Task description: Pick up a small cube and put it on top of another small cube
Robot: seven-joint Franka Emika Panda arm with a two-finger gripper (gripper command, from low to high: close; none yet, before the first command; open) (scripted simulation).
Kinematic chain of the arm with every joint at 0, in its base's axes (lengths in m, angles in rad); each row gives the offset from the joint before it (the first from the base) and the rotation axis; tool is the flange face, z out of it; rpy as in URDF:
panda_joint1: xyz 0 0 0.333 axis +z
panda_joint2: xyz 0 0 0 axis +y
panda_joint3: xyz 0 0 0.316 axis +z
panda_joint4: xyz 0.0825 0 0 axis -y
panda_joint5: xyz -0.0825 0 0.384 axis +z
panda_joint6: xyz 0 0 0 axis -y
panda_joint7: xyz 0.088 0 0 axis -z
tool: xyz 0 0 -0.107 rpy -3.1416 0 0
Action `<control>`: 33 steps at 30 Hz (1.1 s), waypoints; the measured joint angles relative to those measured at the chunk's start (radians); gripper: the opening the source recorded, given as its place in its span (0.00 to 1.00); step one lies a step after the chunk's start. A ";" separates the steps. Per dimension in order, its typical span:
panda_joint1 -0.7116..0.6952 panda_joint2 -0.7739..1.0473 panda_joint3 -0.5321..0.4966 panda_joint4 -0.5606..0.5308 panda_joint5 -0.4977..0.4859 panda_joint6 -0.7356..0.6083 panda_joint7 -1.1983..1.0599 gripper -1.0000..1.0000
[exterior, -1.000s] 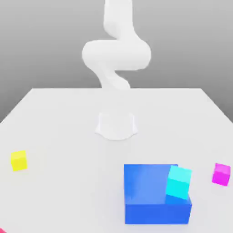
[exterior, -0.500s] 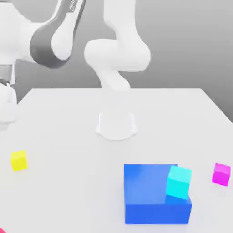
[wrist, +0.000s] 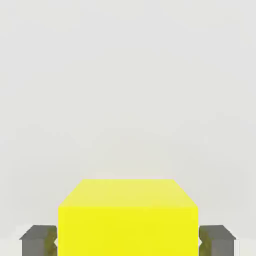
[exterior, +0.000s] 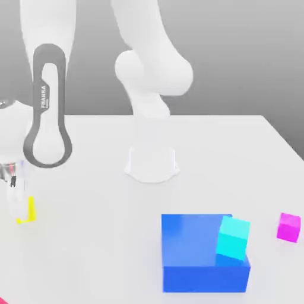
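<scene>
The small cube (wrist: 127,220) is plain bright yellow and sits on the white table, squarely between my two dark fingers (wrist: 39,240). Both fingers press against its side faces, so my gripper (wrist: 127,241) is shut on it. In the exterior view my gripper (exterior: 24,206) stands low at the far left of the table, and its hand covers most of the small cube (exterior: 31,209), leaving only a yellow sliver in sight. The other small cube, magenta (exterior: 289,227), lies at the exterior view's far right, well away from my gripper.
A large blue block (exterior: 196,252) stands at the front centre-right, with a cyan cube (exterior: 233,237) resting on top of it, at the right side. My arm's round base (exterior: 152,163) sits mid-table. The white table (exterior: 95,249) stretches between the yellow cube and the blue block.
My arm has swung down from above to the table's left side, onto the yellow cube. The fingers have closed in against the cube's sides. The other blocks have not moved.
</scene>
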 joint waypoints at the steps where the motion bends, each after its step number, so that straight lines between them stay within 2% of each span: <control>1: 0.000 0.000 0.000 0.000 -0.001 0.000 0.001 0.00; 4: 0.008 -0.024 -0.014 -0.006 -0.026 -0.017 0.020 0.00; 8: 0.066 -0.159 -0.103 -0.038 -0.163 -0.117 0.124 0.00; 10: 0.088 -0.192 -0.116 -0.020 -0.210 -0.166 0.179 0.00; 27: 0.366 0.062 0.007 0.578 -0.236 -0.509 0.663 0.00; 31: 0.376 0.183 0.029 0.629 -0.212 -0.438 0.680 0.00; 32: 0.375 0.204 0.032 0.632 -0.208 -0.422 0.678 1.00; 33: 0.375 0.204 0.032 0.632 -0.208 -0.422 0.678 1.00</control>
